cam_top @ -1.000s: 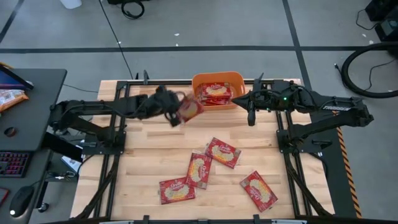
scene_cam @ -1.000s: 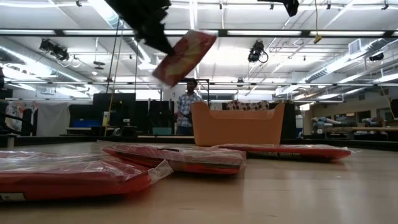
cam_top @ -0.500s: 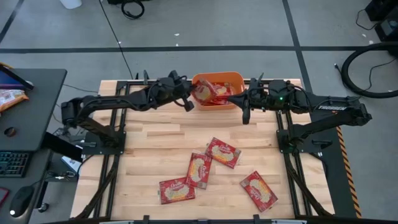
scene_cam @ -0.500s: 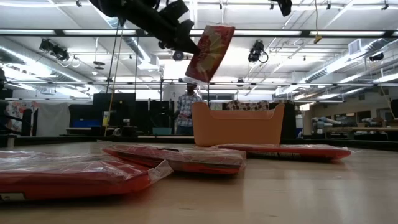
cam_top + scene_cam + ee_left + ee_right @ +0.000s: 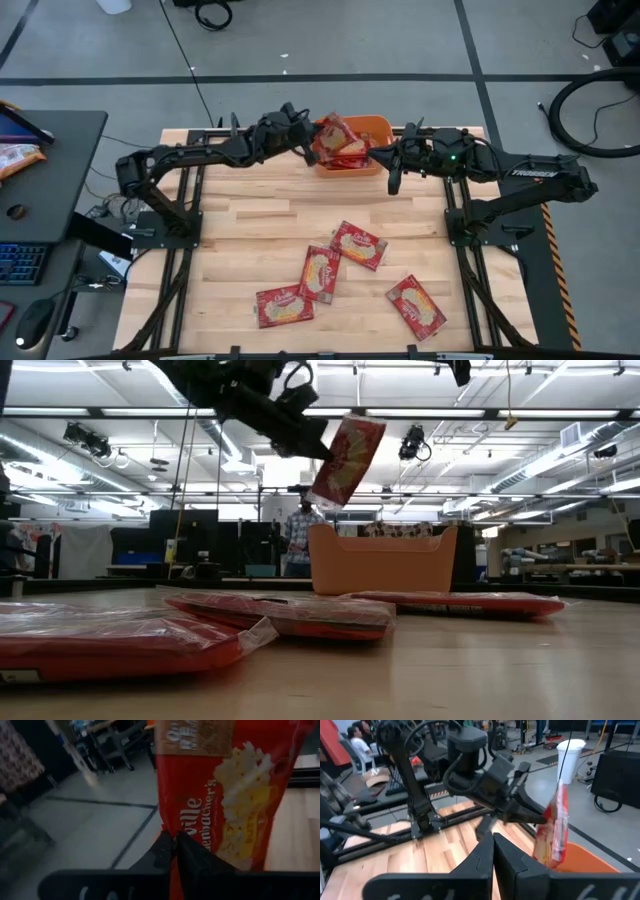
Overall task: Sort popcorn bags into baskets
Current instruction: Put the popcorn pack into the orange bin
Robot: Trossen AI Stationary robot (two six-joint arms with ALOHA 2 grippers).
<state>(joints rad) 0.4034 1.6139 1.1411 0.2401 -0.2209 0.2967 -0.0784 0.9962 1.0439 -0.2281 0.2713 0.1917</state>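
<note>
the step in hand is the drop: the left gripper (image 5: 306,142) is clamped on one edge of a popcorn bag (image 5: 332,136), holding it tilted in the air over the left part of the orange basket (image 5: 372,127). the low view shows the bag (image 5: 346,460) hanging just above the basket's (image 5: 383,563) top, not yet inside. other bags already lie in the basket, and four more bags (image 5: 358,245) lie flat on the table (image 5: 240,230), well apart from the basket on its near side. the next move likely calls for the fingers to part so the bag falls in. the right gripper (image 5: 391,176) waits just beside the basket's right end, fingers together and empty. in the left wrist view the label reads "ville" and "enbacher's" (image 5: 200,820).
</note>
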